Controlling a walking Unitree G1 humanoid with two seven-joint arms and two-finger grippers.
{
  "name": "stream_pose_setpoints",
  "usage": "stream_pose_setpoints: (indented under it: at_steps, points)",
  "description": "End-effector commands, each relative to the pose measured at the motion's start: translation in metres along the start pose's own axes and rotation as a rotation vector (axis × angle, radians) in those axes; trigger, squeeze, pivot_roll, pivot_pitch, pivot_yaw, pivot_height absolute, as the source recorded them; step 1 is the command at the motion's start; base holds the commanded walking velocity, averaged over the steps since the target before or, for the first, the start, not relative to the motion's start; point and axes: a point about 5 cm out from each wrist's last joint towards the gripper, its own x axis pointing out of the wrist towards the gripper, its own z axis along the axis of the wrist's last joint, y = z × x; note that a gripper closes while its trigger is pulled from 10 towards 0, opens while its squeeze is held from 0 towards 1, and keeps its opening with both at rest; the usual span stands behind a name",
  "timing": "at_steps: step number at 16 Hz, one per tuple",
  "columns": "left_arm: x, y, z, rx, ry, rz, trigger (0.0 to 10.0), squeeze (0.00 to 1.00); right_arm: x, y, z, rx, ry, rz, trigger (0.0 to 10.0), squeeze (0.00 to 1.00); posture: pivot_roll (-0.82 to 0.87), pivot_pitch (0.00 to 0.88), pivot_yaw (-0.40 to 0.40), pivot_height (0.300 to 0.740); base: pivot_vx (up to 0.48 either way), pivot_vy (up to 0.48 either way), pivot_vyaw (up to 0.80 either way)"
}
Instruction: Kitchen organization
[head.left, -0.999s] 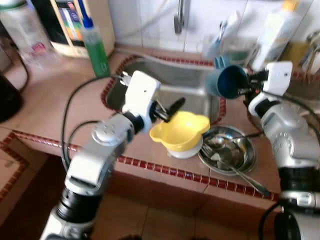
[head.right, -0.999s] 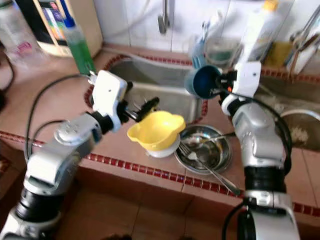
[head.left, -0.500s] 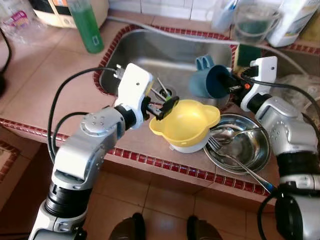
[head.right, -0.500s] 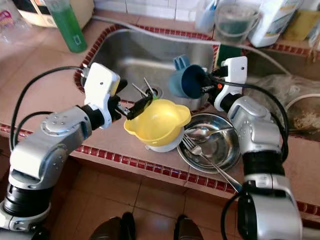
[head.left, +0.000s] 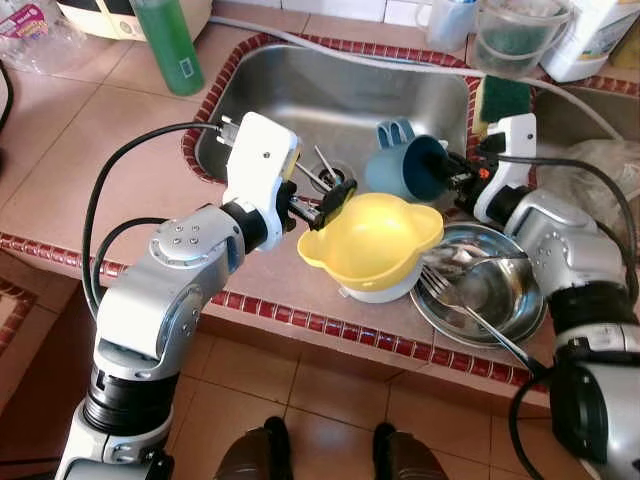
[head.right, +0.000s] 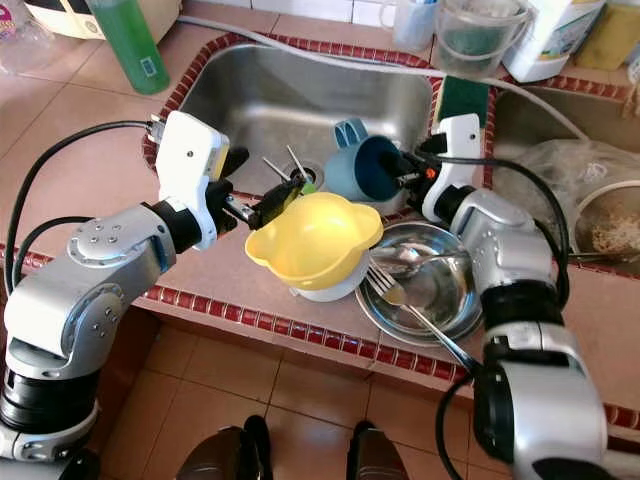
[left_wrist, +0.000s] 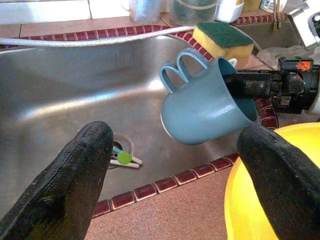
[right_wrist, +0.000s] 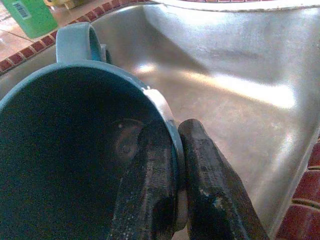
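Here the left eye view has the right hand (head.left: 452, 172) pinching the rim of a blue mug (head.left: 408, 171), held tipped on its side above the right end of the steel sink (head.left: 300, 90), its two-loop handle toward the back wall. The left hand (head.left: 322, 203) hovers at the sink's front edge with its black fingers spread and nothing between them, just beside a yellow bowl (head.left: 375, 240) on the desk (head.left: 90, 150). A steel dish (head.left: 490, 300) with a fork (head.left: 470, 315) lies right of the bowl, near the desk's front edge. A green bottle (head.left: 168, 42) stands at the sink's back left corner, a sponge (head.left: 503, 96) at its back right. In the left wrist view the two pads (left_wrist: 75, 175) stand wide apart, framing the mug and the drain (left_wrist: 122, 156). In the right wrist view one finger (right_wrist: 150, 190) lies inside the mug wall and the other outside, closed tight on it.
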Motion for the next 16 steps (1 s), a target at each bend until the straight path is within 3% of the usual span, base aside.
stream_pose_setpoints:
  at_steps: [1,10,11,12,13,16]
  points:
    - [-0.003,-0.002,0.005,0.009,-0.017,0.000,10.0,0.00,-0.001,-0.003,0.004,-0.029,-0.002,-0.003,10.0,0.00,-0.08,0.330,0.030,0.740,0.000,0.000,0.00]
    - [-0.005,-0.005,0.005,0.003,-0.026,0.003,10.0,0.00,0.000,-0.010,0.021,0.009,-0.098,-0.025,10.0,0.00,-0.08,0.313,0.030,0.740,0.000,0.000,0.00]
    - [-0.005,-0.005,0.004,0.001,-0.025,0.002,10.0,0.00,0.000,-0.011,0.020,0.005,-0.095,-0.031,10.0,0.75,-0.08,0.316,0.029,0.740,0.000,0.000,0.00]
    - [-0.005,-0.005,0.004,0.001,-0.025,0.002,10.0,0.00,0.000,-0.011,0.020,0.005,-0.095,-0.031,10.0,0.75,-0.08,0.316,0.029,0.740,0.000,0.000,0.00]
    - [-0.005,-0.005,0.004,0.002,-0.025,0.003,10.0,0.00,0.000,-0.011,0.020,0.026,-0.100,-0.023,10.0,1.00,-0.08,0.317,0.029,0.740,0.000,0.000,0.00]
    - [-0.006,-0.004,0.004,-0.001,-0.024,0.004,10.0,0.00,-0.001,-0.013,0.023,0.021,-0.112,-0.024,10.0,1.00,-0.08,0.316,0.031,0.740,0.000,0.000,0.00]
